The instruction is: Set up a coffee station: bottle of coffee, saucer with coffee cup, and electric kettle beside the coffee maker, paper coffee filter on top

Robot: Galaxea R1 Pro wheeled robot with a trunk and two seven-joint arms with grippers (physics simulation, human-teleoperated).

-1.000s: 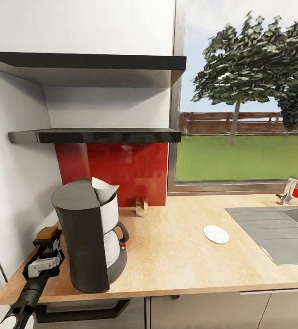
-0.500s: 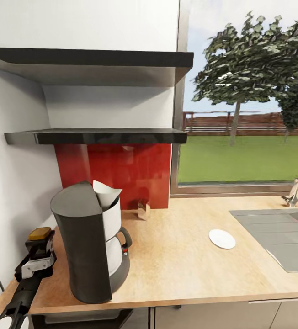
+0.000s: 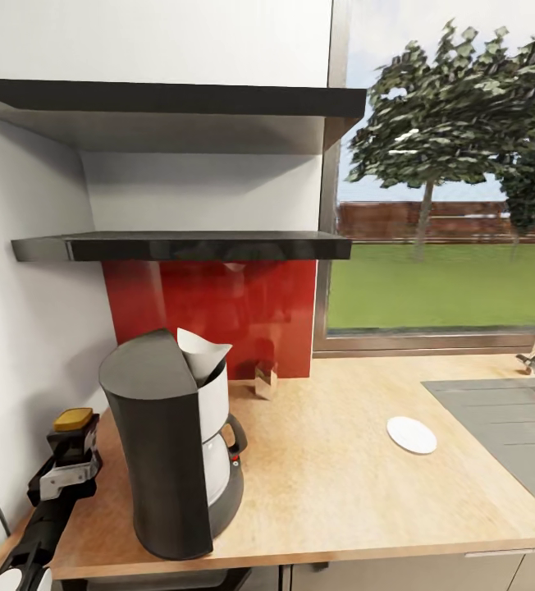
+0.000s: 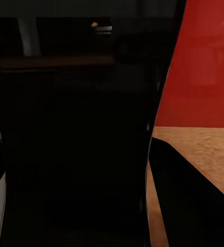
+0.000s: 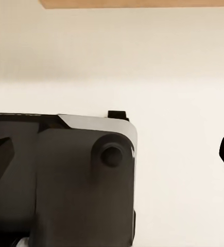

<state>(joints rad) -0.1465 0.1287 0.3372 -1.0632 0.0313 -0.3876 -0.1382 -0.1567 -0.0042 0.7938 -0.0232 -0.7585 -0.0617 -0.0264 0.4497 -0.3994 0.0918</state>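
So here's where I'm at: the coffee maker [image 3: 177,447] sits near the left end of the table [image 3: 341,484] with the paper coffee filter [image 3: 202,355] already poking up out of its top, white cone, pointed edge up. The saucer [image 3: 411,434] lies flat on the table well off to the right, toward the sink [image 3: 514,427], nowhere near the machine yet. There's a small brownish thing [image 3: 265,381] back against the red backsplash [image 3: 218,316]; too small to say for sure what it is. The kitchen shelf [image 3: 181,245] above looks bare from my angle. My left gripper [image 3: 69,460] hangs just left of the coffee maker at table height, with something yellow-capped right at its tip, but I honestly can't tell whether the fingers are spread or pinched; the left wrist view is mostly dark. The right wrist view looks at pale floor and part of my own base, so no read on that gripper either. My guess is the saucer is the next thing to sort. It's thin, hard and glazed, so probably slippery and chippable, and lying flat it gives nothing to grab from above. I'd pinch across the rim at one edge, gently, and keep it level.
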